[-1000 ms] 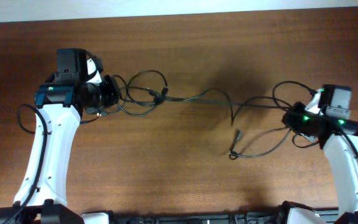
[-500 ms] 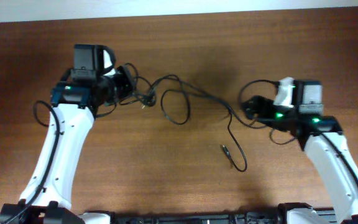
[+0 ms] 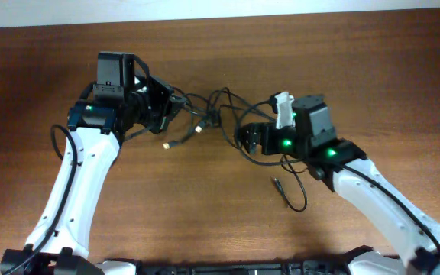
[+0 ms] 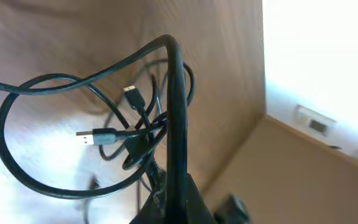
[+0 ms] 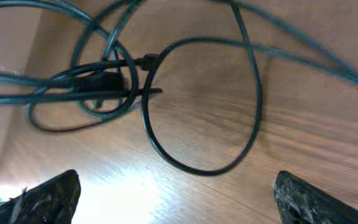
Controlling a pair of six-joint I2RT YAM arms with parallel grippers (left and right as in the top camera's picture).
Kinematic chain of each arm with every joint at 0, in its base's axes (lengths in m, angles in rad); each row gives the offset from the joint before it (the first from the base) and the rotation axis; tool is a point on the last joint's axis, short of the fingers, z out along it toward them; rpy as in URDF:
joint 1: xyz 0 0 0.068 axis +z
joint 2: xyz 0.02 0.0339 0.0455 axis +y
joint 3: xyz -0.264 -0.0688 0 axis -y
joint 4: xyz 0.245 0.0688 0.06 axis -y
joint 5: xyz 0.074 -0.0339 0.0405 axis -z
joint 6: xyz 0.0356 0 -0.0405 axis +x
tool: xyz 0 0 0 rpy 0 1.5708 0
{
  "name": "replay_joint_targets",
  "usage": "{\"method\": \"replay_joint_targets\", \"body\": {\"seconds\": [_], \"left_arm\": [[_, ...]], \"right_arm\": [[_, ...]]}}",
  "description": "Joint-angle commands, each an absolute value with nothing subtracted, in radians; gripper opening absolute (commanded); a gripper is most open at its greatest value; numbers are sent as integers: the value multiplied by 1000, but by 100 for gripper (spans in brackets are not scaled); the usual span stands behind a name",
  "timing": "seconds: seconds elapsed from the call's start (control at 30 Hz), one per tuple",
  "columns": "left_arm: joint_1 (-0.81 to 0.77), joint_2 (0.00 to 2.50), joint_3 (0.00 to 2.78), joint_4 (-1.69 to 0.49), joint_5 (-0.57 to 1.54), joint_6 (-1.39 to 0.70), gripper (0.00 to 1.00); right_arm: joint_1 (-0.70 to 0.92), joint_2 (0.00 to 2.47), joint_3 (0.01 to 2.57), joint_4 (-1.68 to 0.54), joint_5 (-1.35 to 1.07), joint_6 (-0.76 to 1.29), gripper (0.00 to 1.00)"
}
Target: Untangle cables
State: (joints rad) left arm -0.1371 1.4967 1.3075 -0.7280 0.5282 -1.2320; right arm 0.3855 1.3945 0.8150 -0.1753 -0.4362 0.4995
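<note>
Wooden table, two white arms reaching in toward the middle. The cables hang as one black knot near the centre-back of the table, between the two grippers.

Left gripper is at the knot's left edge, jaws pressed together, pinching one cable. In the left wrist view that cable rises straight out of the gripper and bends over at the top into a wide sweep. Below the bend several cords cross in a tight cluster. A silver USB plug sticks out to the left of the cluster, pointing away from it. From overhead, two light-tipped plug ends trail out below the knot on the left arm's side, hanging above the wood.

Right gripper is just right of the knot and a bit nearer the front, spread wide, nothing between the jaws. In the right wrist view the two dark fingers sit at the bottom corners, well apart. A round loop of cable hangs above the wood ahead of them, with the tangled cluster at its upper left. The loop touches neither finger.

One loose tail runs out from under the right arm toward the table's front. It curls back and ends in a small plug, apart from the knot.
</note>
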Motion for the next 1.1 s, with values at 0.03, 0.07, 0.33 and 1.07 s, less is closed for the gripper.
{"method": "replay_joint_targets", "body": {"seconds": [0.03, 0.07, 0.33, 1.07], "left_arm": [[-138, 1486, 1321, -722, 611, -1412, 0], [-138, 1486, 1321, -722, 611, -1429, 0], [-138, 1486, 1321, -722, 610, -1436, 0], [-168, 1486, 1321, -748, 554, -1436, 0]], "right_arm": [[442, 1501, 819, -64, -439, 696, 100], [454, 1519, 819, -28, -439, 719, 99], [480, 1563, 819, 139, -367, 829, 99], [478, 1563, 819, 151, -223, 877, 99]]}}
